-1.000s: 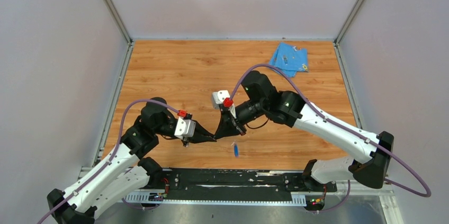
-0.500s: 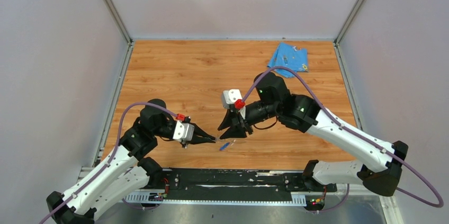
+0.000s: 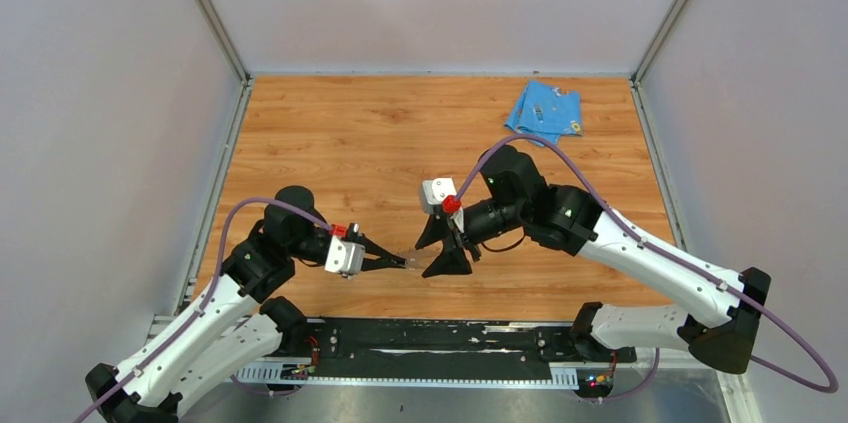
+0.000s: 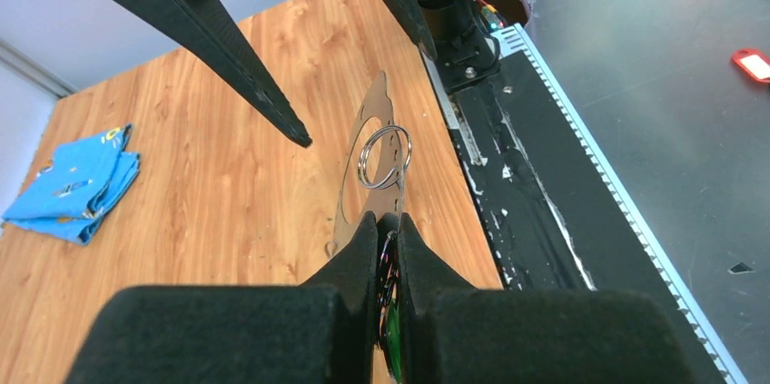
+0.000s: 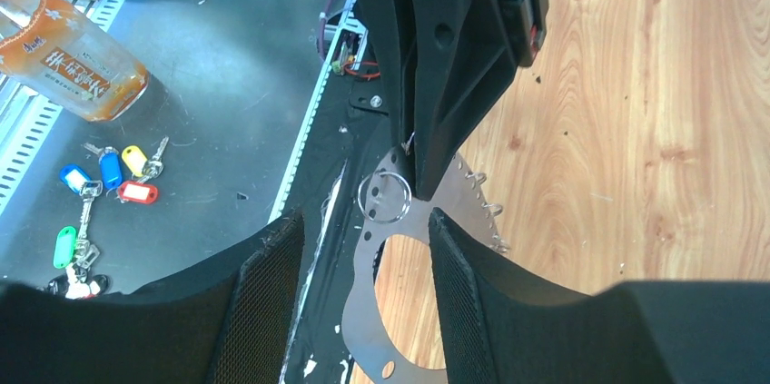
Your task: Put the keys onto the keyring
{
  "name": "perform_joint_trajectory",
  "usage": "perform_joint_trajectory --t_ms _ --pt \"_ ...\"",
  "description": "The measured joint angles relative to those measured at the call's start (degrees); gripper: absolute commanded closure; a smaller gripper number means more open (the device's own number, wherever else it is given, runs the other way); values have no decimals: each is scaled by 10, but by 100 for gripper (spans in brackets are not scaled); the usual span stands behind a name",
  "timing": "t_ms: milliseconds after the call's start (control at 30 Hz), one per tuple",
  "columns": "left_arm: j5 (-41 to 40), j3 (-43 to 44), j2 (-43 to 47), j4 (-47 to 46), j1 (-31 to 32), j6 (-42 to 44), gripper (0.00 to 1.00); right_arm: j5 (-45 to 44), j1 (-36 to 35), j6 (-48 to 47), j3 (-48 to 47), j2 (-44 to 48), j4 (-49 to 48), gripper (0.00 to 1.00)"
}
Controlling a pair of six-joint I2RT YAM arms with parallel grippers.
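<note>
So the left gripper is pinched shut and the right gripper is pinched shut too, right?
Not quite. The left gripper is pinched shut, but the right gripper is open: the right wrist view shows its fingers standing apart, with the keyring showing between them.

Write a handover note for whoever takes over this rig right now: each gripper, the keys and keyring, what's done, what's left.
Left gripper: shut on the keyring; something green shows in its grip, maybe the green key; a small wire ring sits by its tips.
Right gripper: open, straddling the keyring.
Blue key: blue-tagged keys lie on the grey surface off the table.
Done: no key visibly threaded.
Left: thread both keys.
</note>
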State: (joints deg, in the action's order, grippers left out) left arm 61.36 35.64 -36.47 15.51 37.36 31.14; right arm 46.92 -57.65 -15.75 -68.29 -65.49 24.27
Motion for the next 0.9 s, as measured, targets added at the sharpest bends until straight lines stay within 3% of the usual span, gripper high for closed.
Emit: perform_joint_trajectory --t_ms 133,267,333,400,533,667,800,900 --pt "-1 3 1 1 0 4 100 -1 0 3 12 0 0 44" --pt "-3 9 3 0 0 11 100 -11 0 12 14 -6 -3 30" --pt "-8 9 5 -1 0 15 100 -14 0 19 15 -8 -4 30" --pt "-16 9 6 -2 0 15 100 -17 0 24 22 -8 -13 37" --pt "-30 9 6 -17 0 5 100 -24 0 35 41 -8 -35 76" --pt "-37 9 6 -21 0 -24 100 -45 -1 42 45 -6 -58 93" --pt "-52 9 5 -22 -1 -50 100 -75 -5 41 57 5 -81 100" --pt "-55 9 3 -23 0 -61 80 -101 -14 40 67 17 -90 100"
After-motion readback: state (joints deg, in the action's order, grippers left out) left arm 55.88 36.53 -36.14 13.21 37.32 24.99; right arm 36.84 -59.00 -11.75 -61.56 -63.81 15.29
